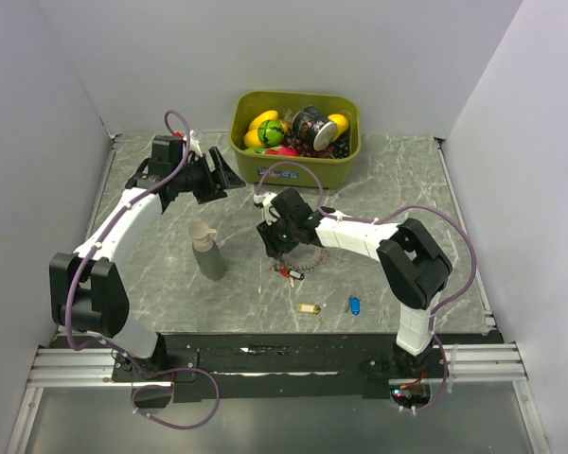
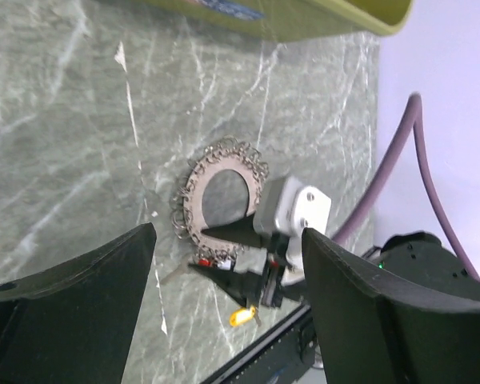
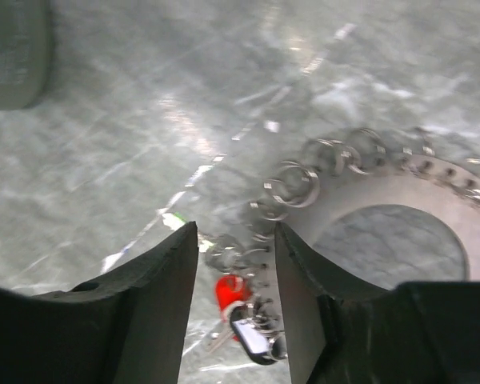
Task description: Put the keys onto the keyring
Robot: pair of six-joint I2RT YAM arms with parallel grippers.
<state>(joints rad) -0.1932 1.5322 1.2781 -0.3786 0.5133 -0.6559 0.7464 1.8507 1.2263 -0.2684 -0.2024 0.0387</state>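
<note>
right fingers [image 3: 156,304]: dark, filling the bottom of the right wrist view. They stand apart and clamp nothing, hanging low over the rim of the keyring [image 3: 368,188]. Small rings and the red key [image 3: 230,290] show in the gap between them.
keyring: a silvery flat loop fringed with small rings. It lies flat near the middle of the desk [image 1: 151,255], in front of the bin [image 1: 336,163] and under the right fingers.
red key: on the desk against the keyring's rim, on the side toward the arm bases, touching its small rings. Whether it is hooked on, I cannot tell.
yellow key [image 1: 308,308]: flat on the desk, closer to the arm bases than the keyring and apart from it.
blue key [image 1: 354,305]: flat on the desk near the yellow key, on its right, and apart from the keyring.
left fingers [image 2: 72,304]: spread wide and holding nothing, raised over the far left of the desk. Their camera looks toward the keyring, well apart from it.
bin: olive, at the far edge of the desk, holding yellow, green and red items and a dark can.
bottle [image 1: 206,253]: grey-green and upright, between the left arm and the keyring.
desk: grey, marbled with pale veins.
</note>
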